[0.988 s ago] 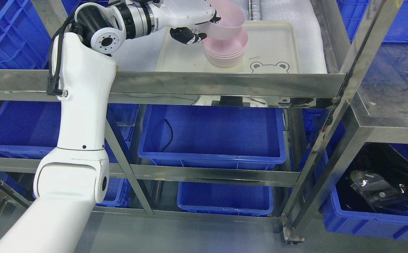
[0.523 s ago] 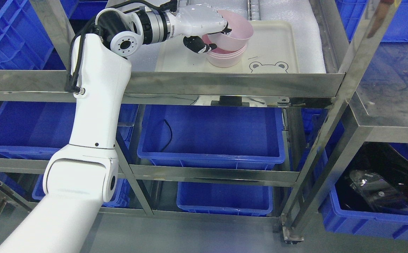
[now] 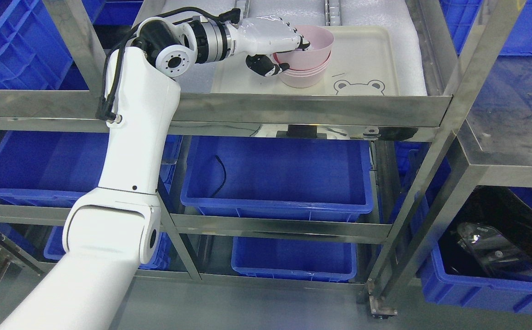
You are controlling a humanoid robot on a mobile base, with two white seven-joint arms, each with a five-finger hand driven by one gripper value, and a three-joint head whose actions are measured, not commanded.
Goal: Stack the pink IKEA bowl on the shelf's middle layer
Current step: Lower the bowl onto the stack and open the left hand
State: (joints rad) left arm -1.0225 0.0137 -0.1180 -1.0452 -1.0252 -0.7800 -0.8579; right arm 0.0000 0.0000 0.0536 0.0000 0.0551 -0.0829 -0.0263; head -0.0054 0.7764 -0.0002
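The white left arm [image 3: 128, 151] comes up from the bottom left and bends over the front rail of the metal shelf [image 3: 293, 110]. At its end, the left hand [image 3: 270, 43] is clenched on a pink bowl [image 3: 309, 43]. Its fingers [image 3: 300, 42] hook over the bowl's rim on the side nearest the arm, and the dark thumb [image 3: 266, 68] presses from below. The bowl sits level, right on top of a stack of pink bowls [image 3: 302, 77], and looks nested into the top one. The stack stands on a cream tray [image 3: 371, 50], toward the tray's left half. A little bear face [image 3: 357, 87] is drawn on the tray, just to the right of the stack, near the tray's front edge. The tray lies on a white padded sheet [image 3: 403, 27] on the shelf layer. Under the tray's layer there is a big blue bin [image 3: 275, 178], and under that a smaller blue bin [image 3: 293, 259]. More blue bins [image 3: 36, 165] sit to the left of the big one, behind the arm.
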